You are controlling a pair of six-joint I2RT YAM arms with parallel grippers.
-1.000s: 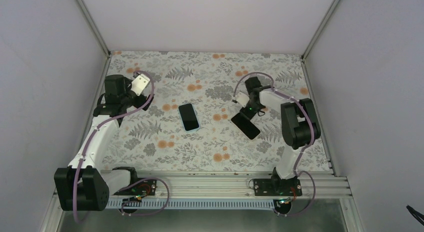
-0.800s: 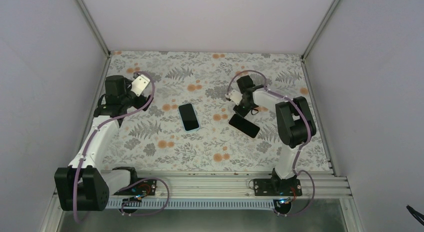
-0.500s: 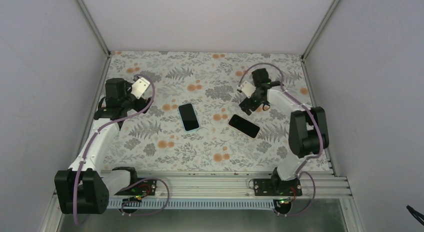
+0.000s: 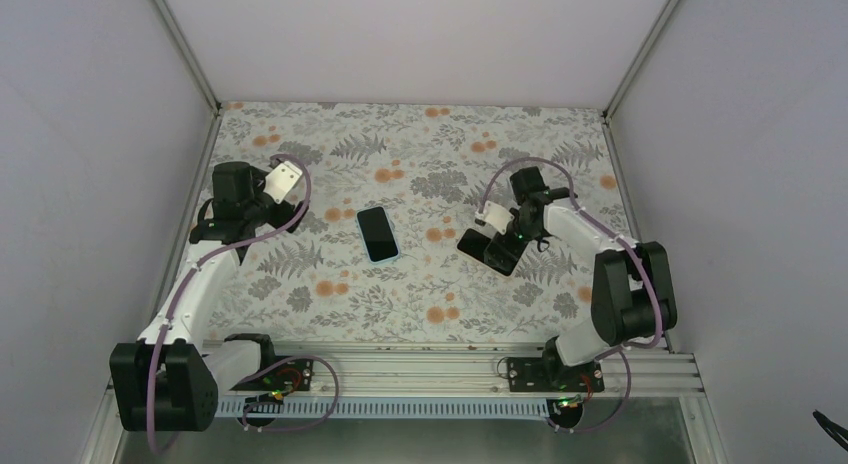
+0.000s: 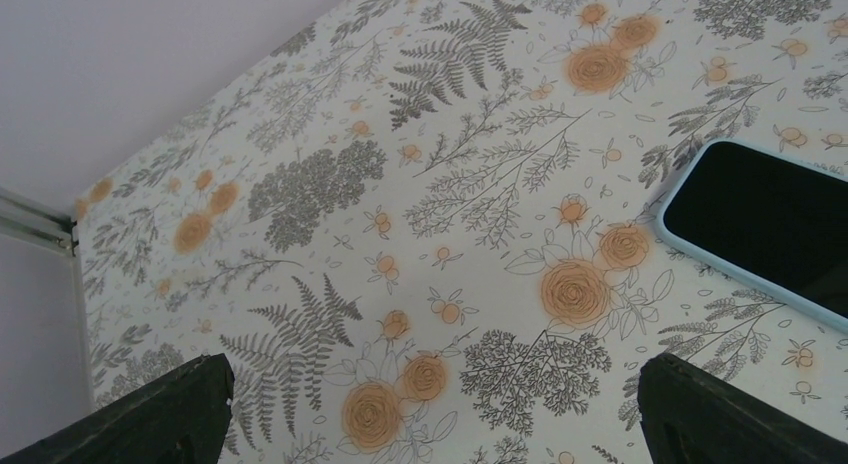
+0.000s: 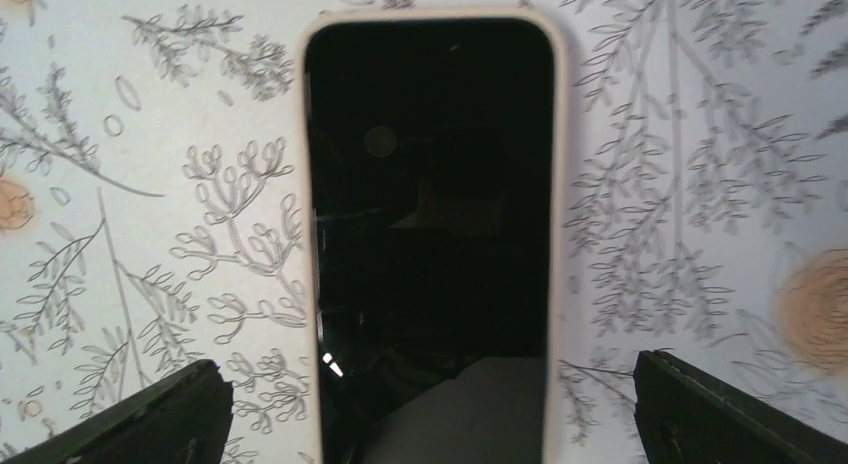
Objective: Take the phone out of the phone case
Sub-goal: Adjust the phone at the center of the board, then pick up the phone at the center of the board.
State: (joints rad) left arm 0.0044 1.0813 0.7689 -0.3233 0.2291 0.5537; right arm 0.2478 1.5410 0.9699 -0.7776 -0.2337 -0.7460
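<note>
Phone (image 6: 430, 184) is still in the blue case (image 4: 378, 233); left fingers (image 5: 170, 409) and right fingers (image 6: 150, 414) are spread wide, empty.

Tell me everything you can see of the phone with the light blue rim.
The phone is a thin slab with rounded corners, its dark screen facing up, framed by a light blue rim that looks like a soft case. It lies flat near the middle of the floral table, long axis running roughly front to back. Only the table touches it.
</note>
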